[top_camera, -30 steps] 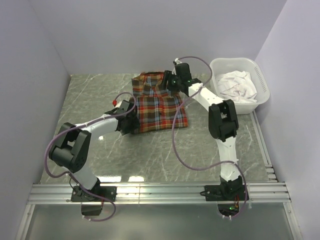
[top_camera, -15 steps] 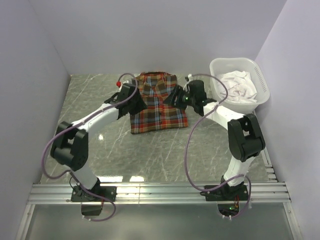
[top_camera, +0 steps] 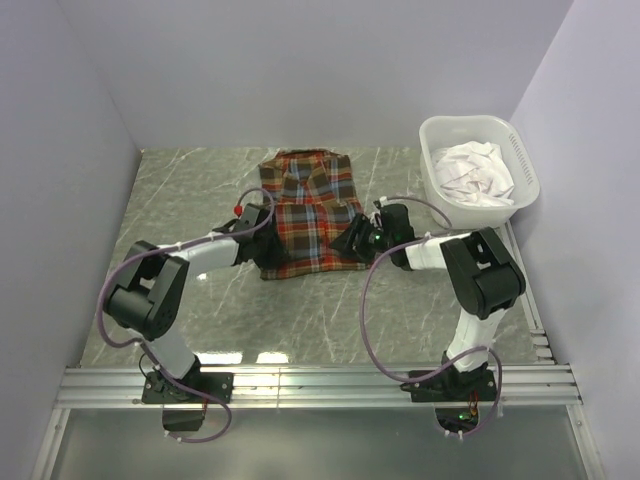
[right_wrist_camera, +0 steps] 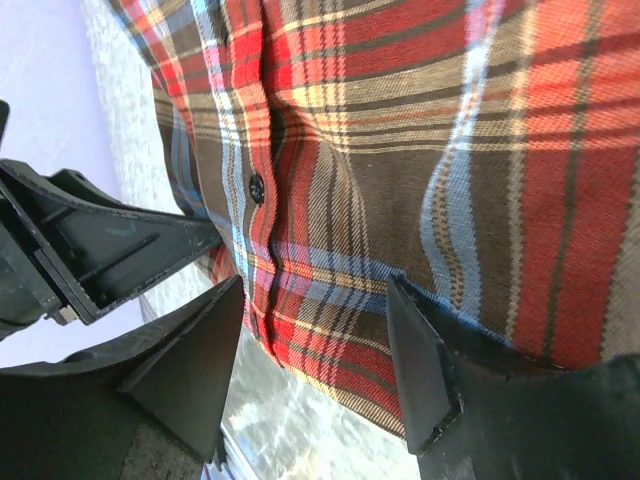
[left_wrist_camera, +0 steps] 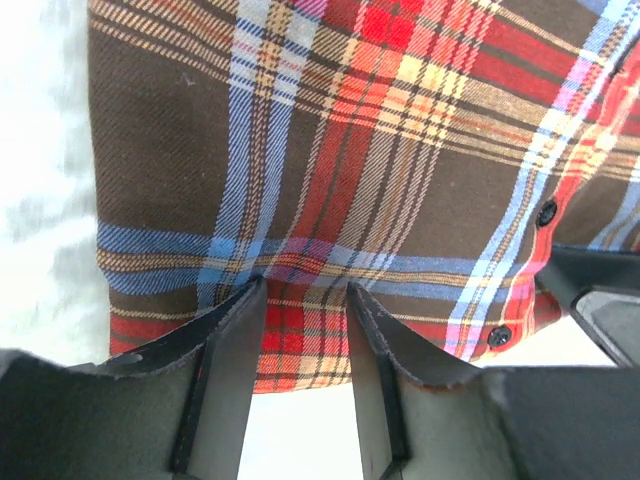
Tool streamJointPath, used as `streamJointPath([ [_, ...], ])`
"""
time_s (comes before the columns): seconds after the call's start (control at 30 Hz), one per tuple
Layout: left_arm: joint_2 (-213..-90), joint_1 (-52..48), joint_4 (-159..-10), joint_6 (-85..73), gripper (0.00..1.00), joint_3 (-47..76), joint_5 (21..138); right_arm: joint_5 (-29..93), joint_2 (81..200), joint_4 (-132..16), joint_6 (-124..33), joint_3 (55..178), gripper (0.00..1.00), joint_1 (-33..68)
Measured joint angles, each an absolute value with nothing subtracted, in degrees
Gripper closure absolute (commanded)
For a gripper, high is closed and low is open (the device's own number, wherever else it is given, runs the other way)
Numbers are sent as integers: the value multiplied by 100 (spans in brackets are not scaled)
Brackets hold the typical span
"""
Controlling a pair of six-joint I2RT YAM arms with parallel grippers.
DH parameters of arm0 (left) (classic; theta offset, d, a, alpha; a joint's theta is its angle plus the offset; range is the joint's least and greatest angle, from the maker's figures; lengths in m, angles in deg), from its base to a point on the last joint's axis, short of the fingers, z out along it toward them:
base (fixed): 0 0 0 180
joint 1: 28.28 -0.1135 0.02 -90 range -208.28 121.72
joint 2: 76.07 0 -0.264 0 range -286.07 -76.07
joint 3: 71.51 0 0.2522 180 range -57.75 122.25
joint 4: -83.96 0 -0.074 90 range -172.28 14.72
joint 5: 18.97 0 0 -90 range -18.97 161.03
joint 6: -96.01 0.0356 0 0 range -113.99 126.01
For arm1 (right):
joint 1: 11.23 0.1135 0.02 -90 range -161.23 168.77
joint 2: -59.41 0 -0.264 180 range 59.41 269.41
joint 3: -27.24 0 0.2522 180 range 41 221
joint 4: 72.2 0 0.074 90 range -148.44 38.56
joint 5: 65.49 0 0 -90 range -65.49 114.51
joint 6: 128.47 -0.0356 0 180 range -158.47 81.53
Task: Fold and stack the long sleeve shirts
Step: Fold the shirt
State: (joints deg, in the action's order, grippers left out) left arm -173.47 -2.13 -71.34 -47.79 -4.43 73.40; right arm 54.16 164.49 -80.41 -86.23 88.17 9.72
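Note:
The plaid long sleeve shirt (top_camera: 310, 205) lies folded flat on the marble table, collar toward the back wall. My left gripper (top_camera: 268, 248) sits low at the shirt's near left corner. It is open, and the hem (left_wrist_camera: 300, 330) shows between its fingers (left_wrist_camera: 235, 340). My right gripper (top_camera: 352, 240) sits at the near right corner. It is open wide over the hem and button placket (right_wrist_camera: 320, 250), holding nothing. Each wrist view shows the other gripper close by: the right one (left_wrist_camera: 600, 300) and the left one (right_wrist_camera: 90, 240).
A white laundry basket (top_camera: 520, 150) holding white cloth (top_camera: 475, 170) stands at the back right. Grey walls close in the left, back and right. A metal rail (top_camera: 320, 385) runs along the near table edge by the arm bases.
Both grippers came down along the shirt's sides toward me. The right one left the collar area. Both now rest at the near hem corners. The shirt has slid a little toward me.

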Motion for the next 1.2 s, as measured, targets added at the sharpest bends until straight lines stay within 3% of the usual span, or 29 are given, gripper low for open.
streamJointPath([
  [0.23,-16506,-126,-7038,-4766,46,-1238,7513,5446,15728,-8090,-8689,7996,35,990],
  [0.43,-15662,-62,-6507,-4639,37,-1304,7574,5440,14980,-7585,-8564,7980,35,1059],
  [0.73,-15474,43,-6699,-4733,58,-1293,7869,5829,15061,-8225,-8862,8411,37,1971],
  [0.97,-15918,1,-6815,-4823,61,-1783,7784,6028,16362,-8699,-9148,8435,38,2135],
  [1.2,-15822,-150,-6933,-4965,60,-2006,7893,6209,16322,-8726,-9152,8267,38,2023],
])
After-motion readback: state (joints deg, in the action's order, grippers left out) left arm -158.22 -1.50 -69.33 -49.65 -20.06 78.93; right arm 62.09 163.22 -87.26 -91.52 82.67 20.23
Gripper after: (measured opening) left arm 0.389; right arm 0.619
